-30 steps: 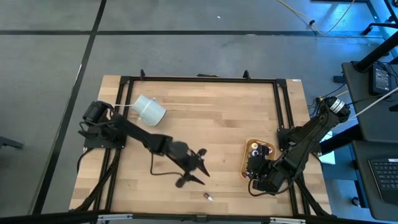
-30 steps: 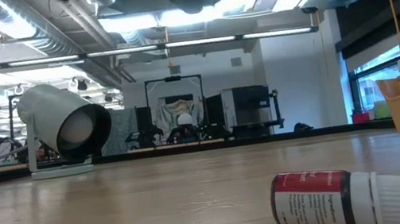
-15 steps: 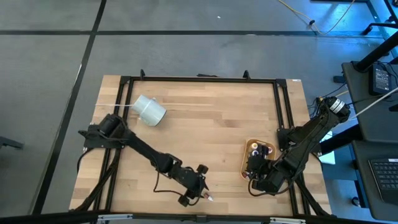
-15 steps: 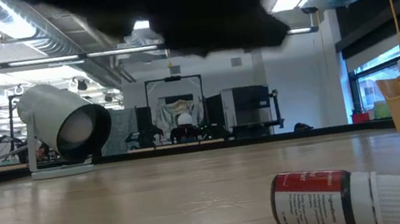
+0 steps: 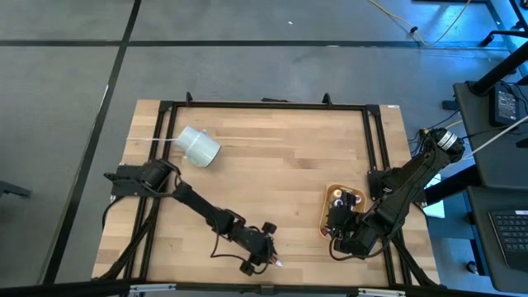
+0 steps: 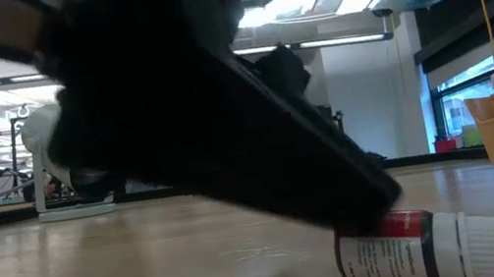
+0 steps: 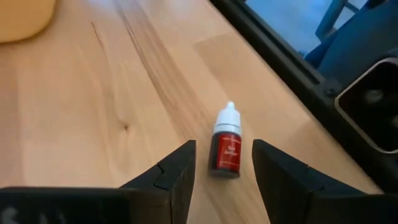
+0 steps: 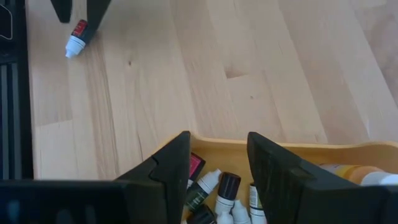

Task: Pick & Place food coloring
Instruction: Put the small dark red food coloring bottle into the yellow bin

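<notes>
L gripper (image 7: 222, 171) open, straddling red bottle (image 7: 226, 148) near tabletop's front edge; nothing held. Recommend: centre, lower, then close.

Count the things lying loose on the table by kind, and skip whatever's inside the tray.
Red food coloring bottle: 1
White cylinder: 1
Tan tray: 1
Total: 3

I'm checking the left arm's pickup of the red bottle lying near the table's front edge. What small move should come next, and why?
Probably close the left gripper: its open fingers already flank the red bottle, lying flat on the table and not yet pinched.
</notes>
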{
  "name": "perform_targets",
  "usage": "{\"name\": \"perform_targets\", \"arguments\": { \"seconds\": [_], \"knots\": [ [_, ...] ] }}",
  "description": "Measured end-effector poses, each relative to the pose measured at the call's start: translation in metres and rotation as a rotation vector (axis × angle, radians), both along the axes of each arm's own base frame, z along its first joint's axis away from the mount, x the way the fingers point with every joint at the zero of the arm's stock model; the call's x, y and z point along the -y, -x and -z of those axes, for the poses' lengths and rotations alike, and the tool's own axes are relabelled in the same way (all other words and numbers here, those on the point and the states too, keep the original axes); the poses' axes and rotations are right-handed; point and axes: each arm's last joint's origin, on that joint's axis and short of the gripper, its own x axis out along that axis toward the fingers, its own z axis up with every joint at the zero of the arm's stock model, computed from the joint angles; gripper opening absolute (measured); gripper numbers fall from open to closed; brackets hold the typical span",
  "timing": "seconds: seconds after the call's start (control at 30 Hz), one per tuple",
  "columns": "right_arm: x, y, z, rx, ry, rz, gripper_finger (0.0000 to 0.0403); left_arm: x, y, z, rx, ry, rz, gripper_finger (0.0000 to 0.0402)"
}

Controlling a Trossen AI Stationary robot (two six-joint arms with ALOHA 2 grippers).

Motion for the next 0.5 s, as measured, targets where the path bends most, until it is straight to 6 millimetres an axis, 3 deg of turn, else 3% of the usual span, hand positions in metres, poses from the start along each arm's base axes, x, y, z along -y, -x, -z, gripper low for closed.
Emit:
{"name": "perform_targets", "arguments": {
  "seconds": [0.17,0.5],
  "knots": [
    [0.000,0.000,0.000,0.000,0.000,-0.001,0.0161,0.002,-0.004,0.012,0.019,0.017,0.008,0.0147],
    [0.000,0.000,0.000,0.000,-0.002,-0.001,0.0161,-0.002,-0.002,0.016,-0.016,-0.052,-0.068,0.0106]
  ]
}}
